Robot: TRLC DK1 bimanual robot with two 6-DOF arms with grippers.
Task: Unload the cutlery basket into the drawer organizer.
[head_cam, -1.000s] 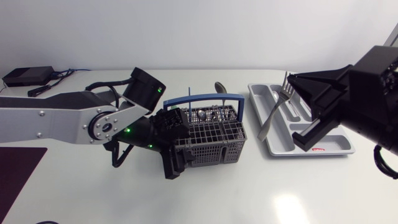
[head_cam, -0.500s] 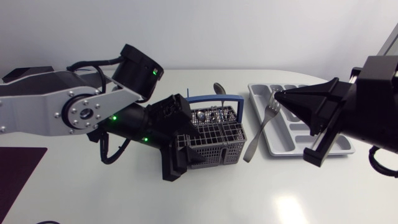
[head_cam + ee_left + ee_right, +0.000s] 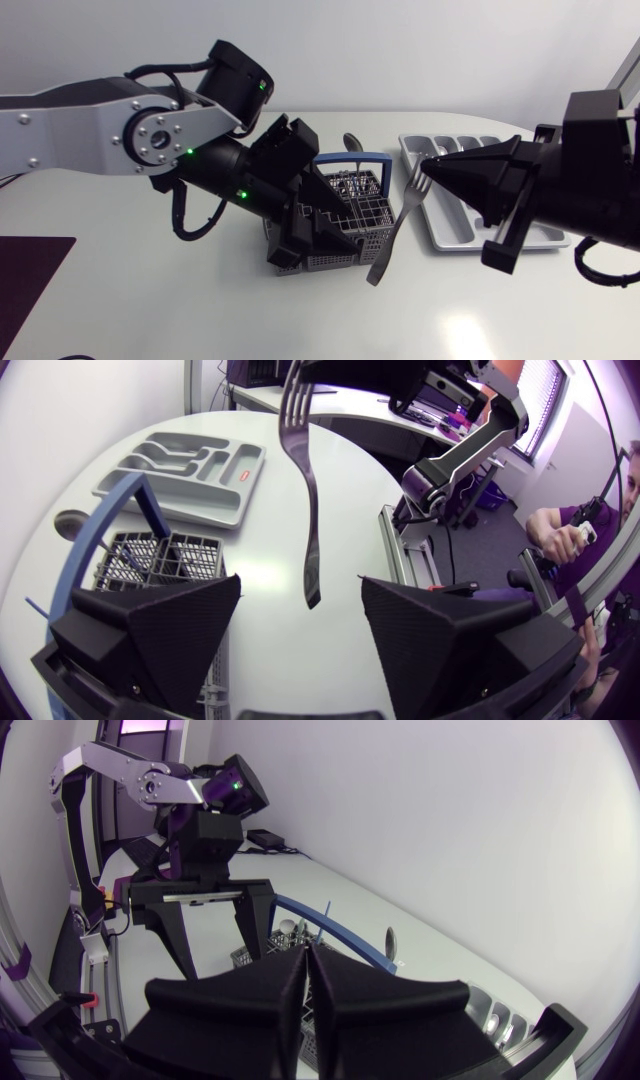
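The white table (image 3: pixel 200 310) lies nearest, smooth and glossy, with a dark maroon mat (image 3: pixel 30 270) at 8 o'clock from the cutlery basket (image 3: pixel 365 215). Next, at about 4 o'clock of the basket, the fork (image 3: pixel 395 235) hangs handle-down and tilted, outside both basket and tray.

The right gripper (image 3: pixel 432 170) is clenched on the fork's tine end, its fingers pressed close together in its own wrist view. The left gripper (image 3: pixel 300 588) is released, fingers wide. The fork's handle tip hangs between them and touches neither.

The fork looks like thin polished steel: light, stiff and slippery. Held only by the tines, it could swing or slide. The flat handle, pinched across its broad faces, seems the surer hold.

Farther off, the grey wire basket carries a blue handle (image 3: pixel 350 158) and an upright spoon (image 3: pixel 353 142) at its 12 o'clock edge. The grey drawer organizer (image 3: pixel 455 225) sits at 3 o'clock of the basket, with long compartments. The gap between the two is narrow, and both arms crowd it.
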